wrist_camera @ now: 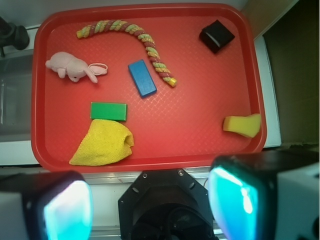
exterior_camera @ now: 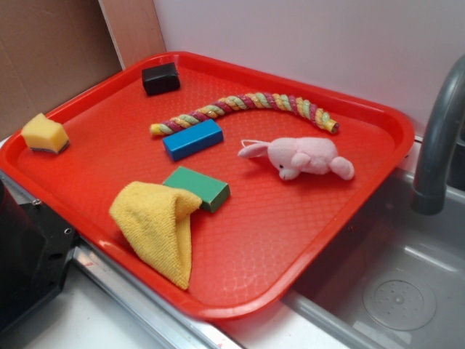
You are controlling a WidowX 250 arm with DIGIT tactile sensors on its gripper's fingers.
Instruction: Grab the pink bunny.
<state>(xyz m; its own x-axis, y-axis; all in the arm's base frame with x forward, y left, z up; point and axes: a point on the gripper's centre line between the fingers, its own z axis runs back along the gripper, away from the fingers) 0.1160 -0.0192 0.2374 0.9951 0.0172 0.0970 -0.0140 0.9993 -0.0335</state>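
On the red tray [exterior_camera: 378, 138] are counted one pink bunny [exterior_camera: 301, 158], lying alone near the rope toy [exterior_camera: 247, 105], one blue block [exterior_camera: 192, 139], one green block [exterior_camera: 197, 187], one black block [exterior_camera: 160, 78], one yellow cloth [exterior_camera: 156, 225] and one sponge [exterior_camera: 45, 134]. The gripper [wrist_camera: 150, 205] is held wide open and nothing is gripped.

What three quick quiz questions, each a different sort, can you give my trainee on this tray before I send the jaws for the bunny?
1. True or false: the pink bunny lies on top of the yellow cloth.
2. Which thing touches the cloth? A) blue block B) green block C) black block
3. Fill in: the striped rope lies between the bunny and the tray's ____ rim, seen from the exterior view.

Key: 1 false, the bunny lies alone on the bare tray. 2 B. 3 far. In the wrist view the gripper hangs off the tray, jaws spread and empty.
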